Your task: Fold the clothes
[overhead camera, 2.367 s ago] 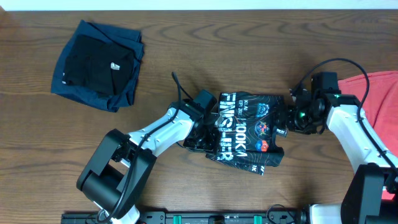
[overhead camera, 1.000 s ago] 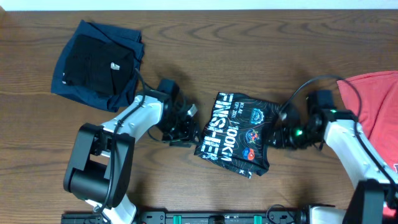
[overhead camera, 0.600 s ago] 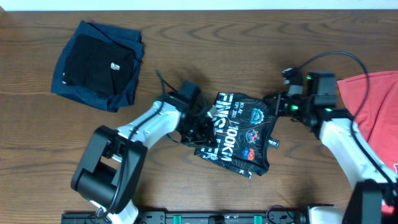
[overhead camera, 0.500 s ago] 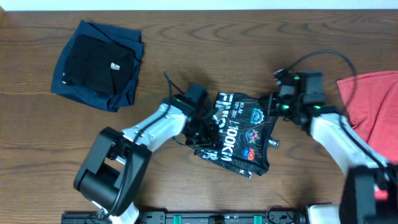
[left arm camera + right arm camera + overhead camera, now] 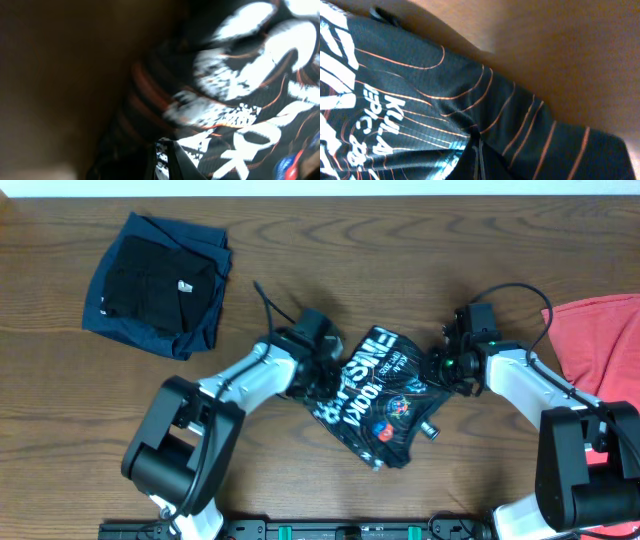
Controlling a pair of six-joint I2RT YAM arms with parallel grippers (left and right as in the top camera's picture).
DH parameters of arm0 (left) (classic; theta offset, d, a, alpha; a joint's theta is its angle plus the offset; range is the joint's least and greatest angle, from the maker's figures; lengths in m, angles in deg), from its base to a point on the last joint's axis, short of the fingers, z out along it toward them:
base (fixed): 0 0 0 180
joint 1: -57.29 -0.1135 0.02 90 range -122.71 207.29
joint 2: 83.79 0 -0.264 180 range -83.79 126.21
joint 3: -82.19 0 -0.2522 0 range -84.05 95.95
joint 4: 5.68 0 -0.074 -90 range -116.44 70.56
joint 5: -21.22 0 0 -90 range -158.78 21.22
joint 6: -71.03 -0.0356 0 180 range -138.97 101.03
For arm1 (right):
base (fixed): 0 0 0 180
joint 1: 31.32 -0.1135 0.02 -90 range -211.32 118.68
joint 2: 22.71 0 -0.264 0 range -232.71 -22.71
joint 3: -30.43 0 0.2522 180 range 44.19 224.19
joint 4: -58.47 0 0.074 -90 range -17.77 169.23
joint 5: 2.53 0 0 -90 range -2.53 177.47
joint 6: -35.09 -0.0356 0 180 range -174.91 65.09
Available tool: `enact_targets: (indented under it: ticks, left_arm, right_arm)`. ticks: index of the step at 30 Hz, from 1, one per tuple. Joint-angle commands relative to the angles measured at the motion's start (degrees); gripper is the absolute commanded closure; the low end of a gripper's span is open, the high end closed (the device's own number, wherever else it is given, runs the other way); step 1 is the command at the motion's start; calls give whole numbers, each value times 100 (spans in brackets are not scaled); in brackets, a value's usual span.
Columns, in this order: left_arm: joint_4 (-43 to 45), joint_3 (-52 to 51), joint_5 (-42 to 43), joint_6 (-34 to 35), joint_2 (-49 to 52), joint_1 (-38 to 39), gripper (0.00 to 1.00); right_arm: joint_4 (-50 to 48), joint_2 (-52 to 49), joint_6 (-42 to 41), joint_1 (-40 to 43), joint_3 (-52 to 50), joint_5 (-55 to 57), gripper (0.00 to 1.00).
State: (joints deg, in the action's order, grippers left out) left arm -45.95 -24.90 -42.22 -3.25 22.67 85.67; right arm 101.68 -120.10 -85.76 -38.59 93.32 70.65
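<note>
From overhead I see the jersey [image 5: 378, 402] lying crumpled and skewed near the middle of the table [image 5: 400, 260], its white lettering running on a diagonal. My left tool [image 5: 325, 376] is at its left edge and my right tool [image 5: 438, 368] is at its upper right edge. That view is too coarse to show me how far either set of jaws is open.

The left wrist camera is pressed close to the cloth. It gives me blurred white letters, orange lines and a fold gathering to a pinch at the bottom of the frame. I read that tool as closed down on the jersey's edge, though the fingers themselves are hidden.

The right wrist camera is sharper. It shows thin orange contour lines, small white lettering, and a crease drawn in at the bottom centre. That tool is fully closed, nipping the fabric.

Only the overhead view shows me the rest. The folded navy garments [image 5: 155, 285] sit well apart at the far left, and the red T-shirt [image 5: 600, 340] lies at the right edge.
</note>
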Motion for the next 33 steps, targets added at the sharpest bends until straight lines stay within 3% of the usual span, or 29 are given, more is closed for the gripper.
enact_targets:
  ticks: [1,5,8,10,15,18,22,27,33]
  left_arm:
    - [190,-42,-562,-258,505,-507,86]
    - [234,140,-374,-341,586,-1043,85]
    - [-240,592,-146,-568,511,-1394,84]
    - [-758,1014,-149,-632,417,-1576,76]
    - [-2194,1987,-42,-820,52,-1759,60]
    - [-2669,2096,396,-800,-177,-1714,39]
    - [-3130,2011,785,-649,-197,-1543,34]
    - [-2983,1196,868,295,-197,-1239,33]
    - [-1884,17,1357,1036,-199,-852,30]
  right_arm:
    - [586,-114,-839,-31,-166,719,99]
    - [1038,0,-962,-31,-166,896,99]
    - [1060,201,-876,-31,-166,887,98]
    - [953,461,-402,-31,-162,756,96]
    - [566,1351,1759,-31,-155,-431,81]
    - [474,1838,2028,-31,-155,-525,75]
    - [245,2070,2024,-37,-155,-581,81]
    - [17,1729,2068,-184,-186,-590,84]
    - [-170,896,2061,-413,-201,-577,87]
